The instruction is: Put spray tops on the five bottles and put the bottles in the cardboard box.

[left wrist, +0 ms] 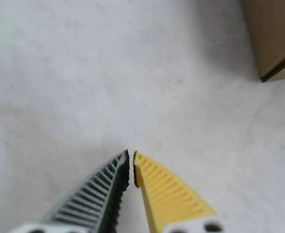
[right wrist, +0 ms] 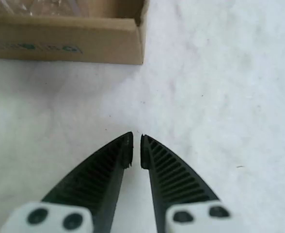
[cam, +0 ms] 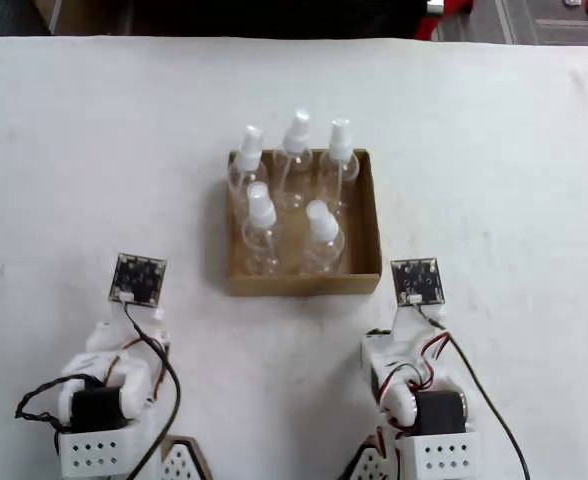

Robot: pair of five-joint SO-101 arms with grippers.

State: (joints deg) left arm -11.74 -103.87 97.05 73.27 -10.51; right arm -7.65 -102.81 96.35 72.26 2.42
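Observation:
Several clear bottles (cam: 294,205) with white spray tops stand upright inside the cardboard box (cam: 236,280) at the table's middle. My left gripper (left wrist: 131,156), one finger grey and one yellow, is shut with nothing in it, just above the white cloth near a corner of the cardboard box (left wrist: 273,39). My right gripper (right wrist: 136,139), with two black fingers, is shut and empty near the front wall of the cardboard box (right wrist: 65,41). In the high view both arms sit folded at the near edge, left arm (cam: 109,385) and right arm (cam: 419,385).
A white cloth (cam: 74,150) covers the whole table. Dark furniture and a red object (cam: 444,15) lie beyond the far edge. Cables (cam: 164,380) trail from both arms.

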